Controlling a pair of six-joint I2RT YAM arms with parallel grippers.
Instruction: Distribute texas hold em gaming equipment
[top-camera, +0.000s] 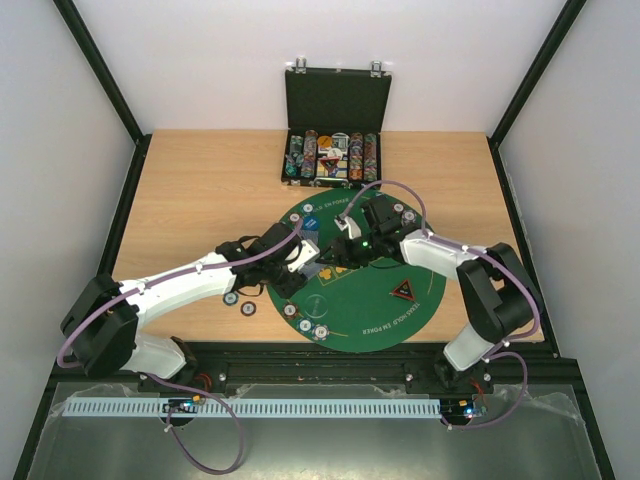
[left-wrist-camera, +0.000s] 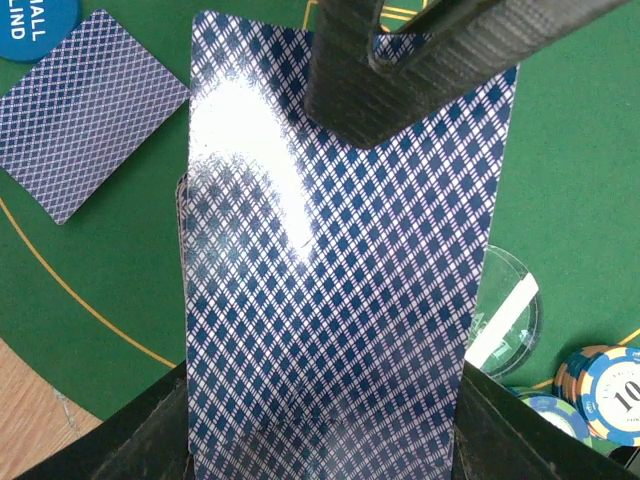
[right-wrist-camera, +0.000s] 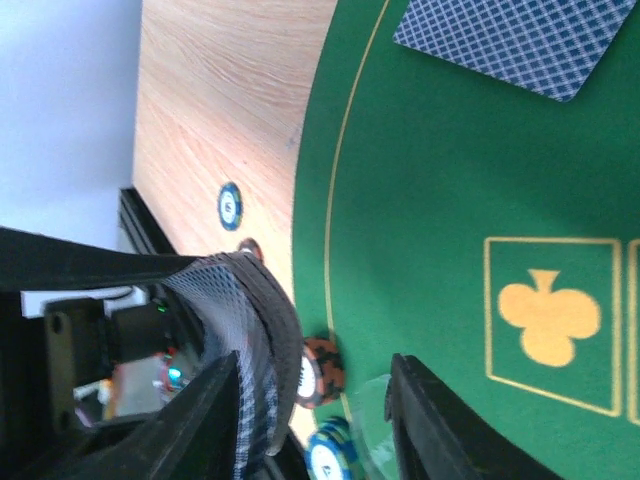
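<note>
Two pincers at the cards (left-wrist-camera: 330, 300): left pincer (left-wrist-camera: 325, 435) clamps them, right pincer (right-wrist-camera: 315, 375) is closing around their edge; closing on the bowed top one could crease it.

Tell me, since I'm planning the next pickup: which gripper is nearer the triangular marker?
Right. The right gripper is just up-left of the triangular marker; the left gripper lies farther left.

The case (top-camera: 334, 120) stands behind the mat (top-camera: 380, 315). The marker (top-camera: 403, 291) lies on the mat's right side. Chips (top-camera: 231, 297) lie left of the mat.
</note>
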